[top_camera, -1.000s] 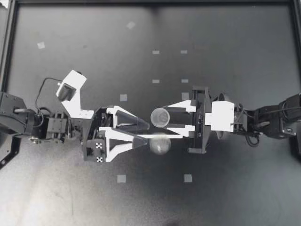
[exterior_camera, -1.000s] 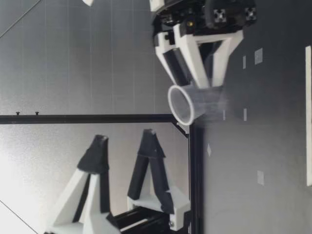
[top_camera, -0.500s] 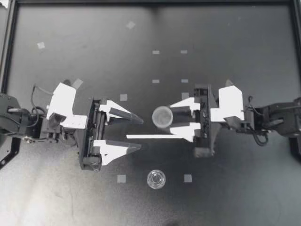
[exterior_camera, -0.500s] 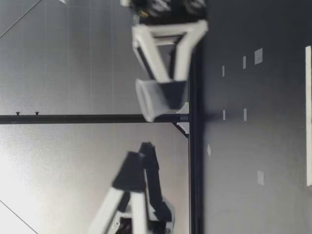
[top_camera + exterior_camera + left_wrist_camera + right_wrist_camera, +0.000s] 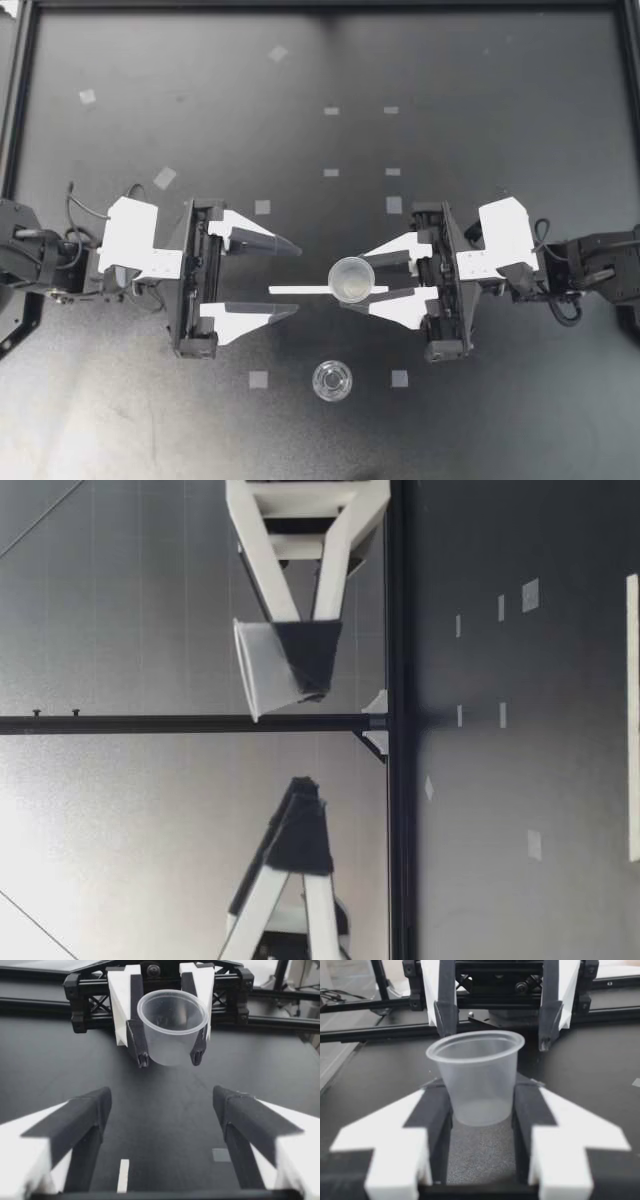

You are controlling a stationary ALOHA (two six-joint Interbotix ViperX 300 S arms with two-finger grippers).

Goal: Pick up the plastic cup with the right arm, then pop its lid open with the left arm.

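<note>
Right gripper [image 5: 346,283] pinches cup [image 5: 351,278] low on its wall, upright, clear of the table [image 5: 520,410]. Left gripper [image 5: 298,280] spread wide, facing it, apart. Judgement: hold level, squeeze lightly, wall looks thin. Cup's lid [image 5: 332,381] sits on table nearby.

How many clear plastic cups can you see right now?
1. The held cup sits upright between the fingers of my right gripper. The loose lid lies on the table, touching nothing else. None seems hidden.
</note>
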